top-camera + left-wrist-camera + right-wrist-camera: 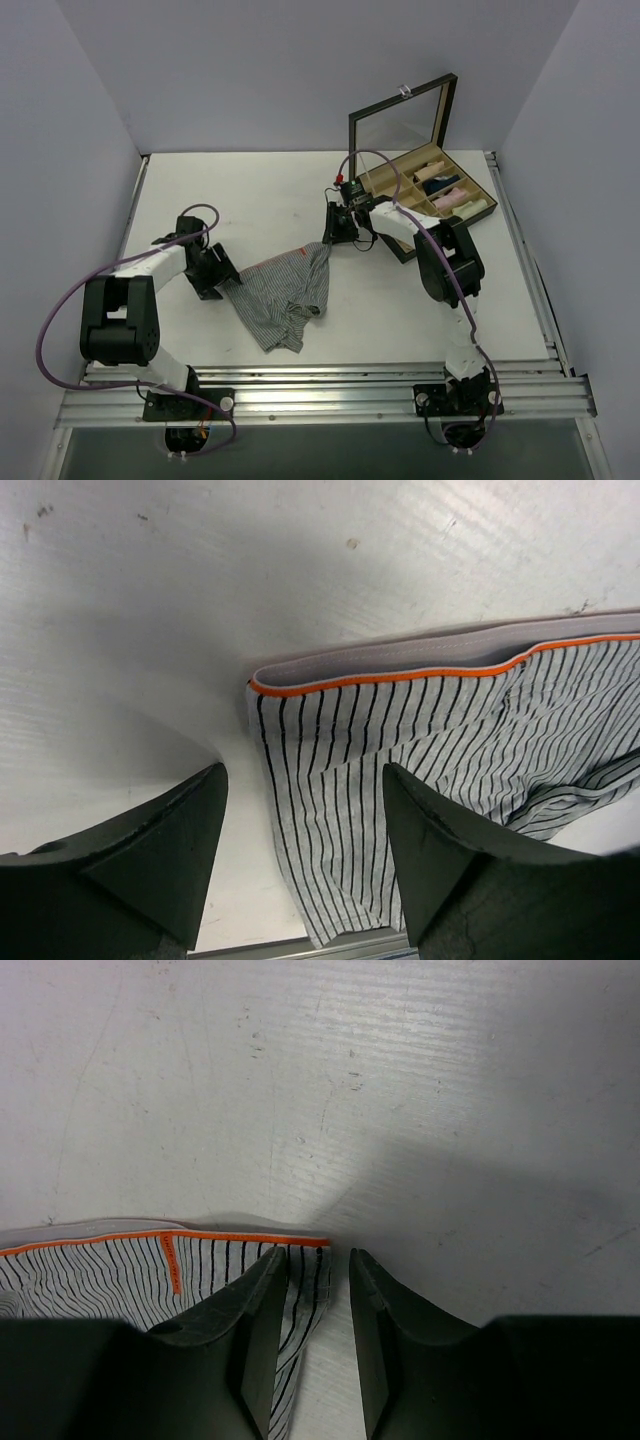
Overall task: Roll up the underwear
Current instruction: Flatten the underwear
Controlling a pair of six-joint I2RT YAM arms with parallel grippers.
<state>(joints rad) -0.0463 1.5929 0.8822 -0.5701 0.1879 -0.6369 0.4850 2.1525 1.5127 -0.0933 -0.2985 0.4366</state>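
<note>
Underwear (285, 295) lies spread but rumpled on the table (250, 190), just toward 7 o'clock of centre in the top view. Left gripper (303, 775) sits at the cloth's 9 o'clock corner, its 2 fingers wide apart and straddling the striped cloth just below its orange-trimmed top edge. Right gripper (315, 1253) is at the cloth's 1 o'clock corner, fingers narrow, with that corner lying in the gap; a pinch cannot be confirmed. An open box (400, 128) stands at 2 o'clock.
</note>
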